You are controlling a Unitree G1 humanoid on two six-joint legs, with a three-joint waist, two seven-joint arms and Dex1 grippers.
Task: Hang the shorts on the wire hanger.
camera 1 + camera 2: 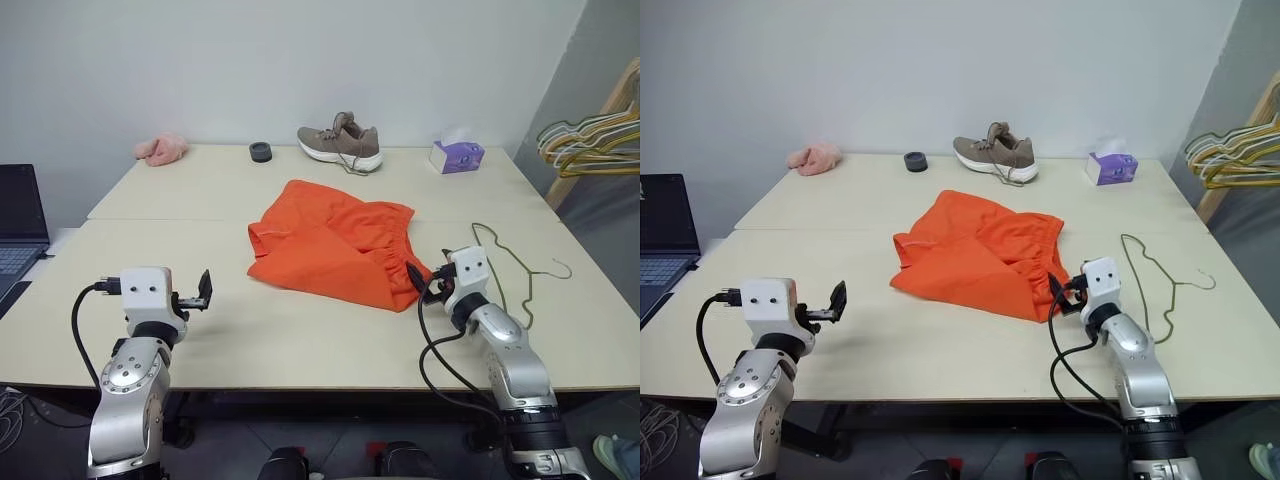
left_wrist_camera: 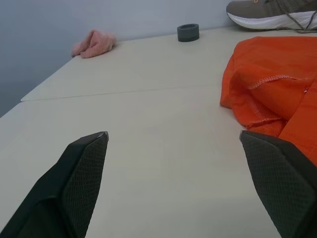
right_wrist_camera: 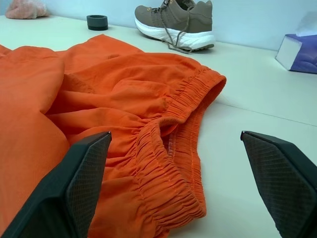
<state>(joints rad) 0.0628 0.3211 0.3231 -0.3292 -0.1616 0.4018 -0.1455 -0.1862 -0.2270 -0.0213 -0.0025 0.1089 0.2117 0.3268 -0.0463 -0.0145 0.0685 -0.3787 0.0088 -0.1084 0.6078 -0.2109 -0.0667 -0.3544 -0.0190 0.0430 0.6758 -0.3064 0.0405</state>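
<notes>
A: What is seen from the head views?
B: The shorts [image 1: 335, 243] are spread mid-table [image 1: 200, 340]. The wire hanger [image 1: 517, 268] is laid just right of the shorts. The left gripper [image 1: 205, 291] is held wide open and empty, well left of the shorts; the right gripper [image 1: 425, 285] is held near their waistband.

A: And from the wrists?
B: In the right wrist view, the right gripper's fingers [image 3: 81, 181] are spread wide over the shorts' waistband, nothing gripped. A shoe [image 3: 176, 22] is seen beyond the shorts.

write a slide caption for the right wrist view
Open right claw poised at the gathered waistband of the orange shorts, shoe behind.
</notes>
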